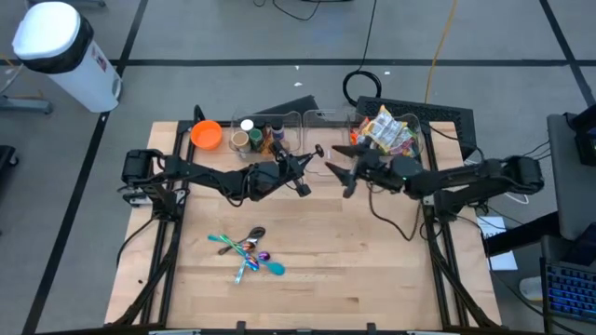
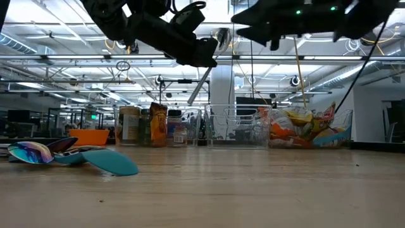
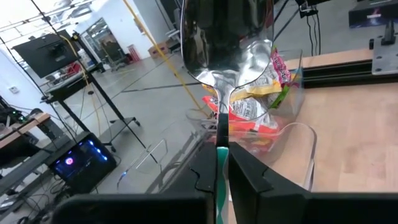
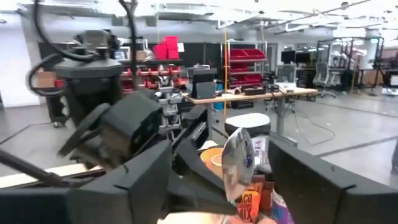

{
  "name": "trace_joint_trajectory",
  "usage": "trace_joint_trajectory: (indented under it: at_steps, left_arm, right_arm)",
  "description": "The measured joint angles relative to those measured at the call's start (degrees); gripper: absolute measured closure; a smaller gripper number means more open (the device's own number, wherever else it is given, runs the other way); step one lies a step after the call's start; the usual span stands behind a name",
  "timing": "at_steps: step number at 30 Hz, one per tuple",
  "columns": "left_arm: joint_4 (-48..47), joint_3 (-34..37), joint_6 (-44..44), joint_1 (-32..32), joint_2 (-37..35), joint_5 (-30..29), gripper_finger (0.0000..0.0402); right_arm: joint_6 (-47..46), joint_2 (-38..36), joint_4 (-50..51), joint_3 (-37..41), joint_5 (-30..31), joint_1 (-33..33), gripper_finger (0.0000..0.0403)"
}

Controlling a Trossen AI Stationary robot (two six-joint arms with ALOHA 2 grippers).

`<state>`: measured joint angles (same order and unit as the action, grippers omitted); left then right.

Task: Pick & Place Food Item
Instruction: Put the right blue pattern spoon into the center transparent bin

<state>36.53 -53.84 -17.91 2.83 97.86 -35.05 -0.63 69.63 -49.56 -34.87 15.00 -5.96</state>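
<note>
High view: near edge of the desk (image 1: 307, 288) has a loose pile of coloured spoons (image 1: 244, 251), lying flat and untouched. Further in, both arms meet mid-desk, raised above the surface. Left tool (image 1: 309, 167) is clamped on a silver spoon (image 1: 318, 152) — fingers pinched on the handle, bowl sticking out past the fingertips toward the far side and the right arm. In the left wrist view the spoon's (image 3: 227, 46) long axis runs straight out between the fingers (image 3: 205, 177), bowl away from the wrist, over the snack bin. Right tool (image 1: 337, 174) sits just beside the bowl, jaws spread wide, nothing in them; the right wrist view shows the spoon bowl (image 4: 238, 160) standing between its fingers (image 4: 149, 180), not gripped. Far edge — orange bowl (image 1: 206, 135), a row of jars (image 1: 256, 138), an empty clear bin (image 1: 321, 123), then the clear bin of snack packets (image 1: 389, 130).
</note>
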Motion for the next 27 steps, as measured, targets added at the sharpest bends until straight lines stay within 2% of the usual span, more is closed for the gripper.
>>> trace_joint_trajectory:
  at_steps: [5,10,15,19,22,27]
  left_arm:
    - [-0.2,0.0,-0.4,0.0,0.0,-0.8,0.0373]
    - [-0.6,0.0,-0.4,0.0,0.0,-1.0,0.0370]
    - [-0.7,0.0,-0.4,0.0,0.0,-1.1,0.0369]
    - [-0.7,0.0,-0.2,0.0,-0.1,-0.8,0.0368]
    - [-0.7,0.0,0.8,0.0,-0.1,1.5,0.0367]
    - [-1.1,0.0,6.1,-0.2,-0.1,7.1,0.0351]
  right_arm:
    - [-0.4,6.0,0.1,-3.6,1.5,-1.7,0.0128]
    - [-0.4,7.9,0.0,-4.0,6.5,-2.2,0.0159]
    - [-0.4,8.0,-0.2,-4.0,7.5,-2.3,0.0229]
    - [-0.4,8.0,-0.6,-4.0,7.3,-2.3,0.0312]
    - [-0.1,8.0,-0.8,-4.0,7.6,-2.4,0.0378]
    - [0.3,7.9,-0.6,-4.0,5.9,-2.8,0.0396]
